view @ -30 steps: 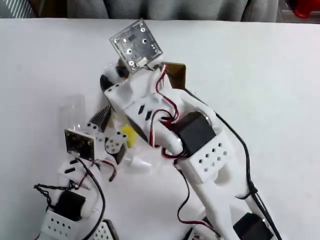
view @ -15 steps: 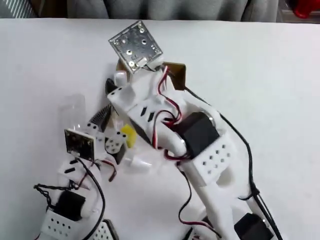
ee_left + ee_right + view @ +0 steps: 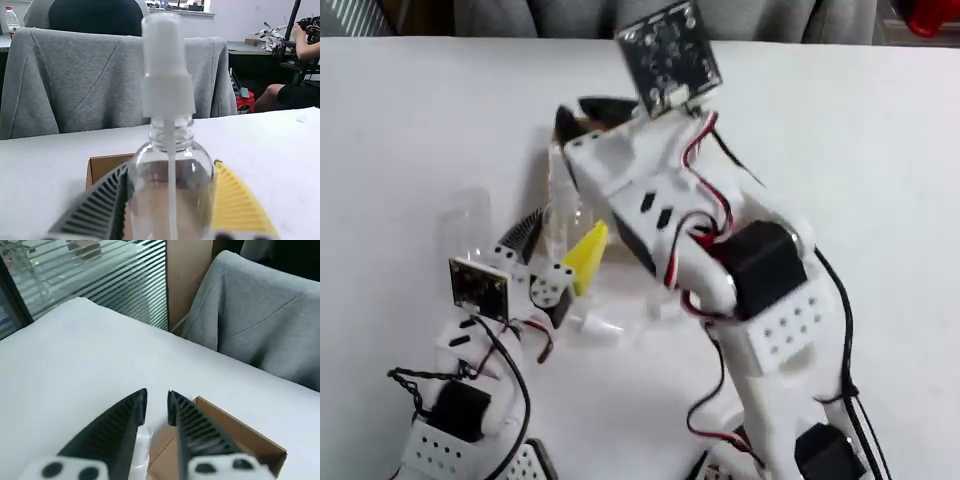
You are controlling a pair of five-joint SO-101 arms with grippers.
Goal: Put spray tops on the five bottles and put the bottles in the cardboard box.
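- Left wrist view: the left gripper (image 3: pixel 170 175) clamps a clear bottle (image 3: pixel 170 200) by its body. A dark grey ribbed jaw is on one side and a yellow jaw on the other, and both press against the bottle wall.
- The bottle stands upright just in front of the cardboard box (image 3: pixel 102 167), on the side facing the left arm. The frames do not show whether its base rests on the table (image 3: pixel 280 145).
- A white spray top (image 3: pixel 167 75) sits on the bottle neck, well above the box rim. Its dip tube runs straight down inside the bottle. How far it is screwed on cannot be determined.
- Right wrist view: the right gripper (image 3: pixel 156 397) hangs over the cardboard box (image 3: pixel 235 435). Its two black ribbed jaws are a narrow slit apart, and nothing is held between them.
- A pale object lies below those jaws, just beside the box wall. It is too blurred to identify.
- High view: the right gripper (image 3: pixel 585 108) is positioned above the box, and its arm covers most of the cardboard.
- The left gripper (image 3: pixel 563 228) holds the bottle (image 3: pixel 560 205) just beside the box.
- A grey cloth (image 3: pixel 75 80) drapes over a chair beyond the box, at the far edge of the table.
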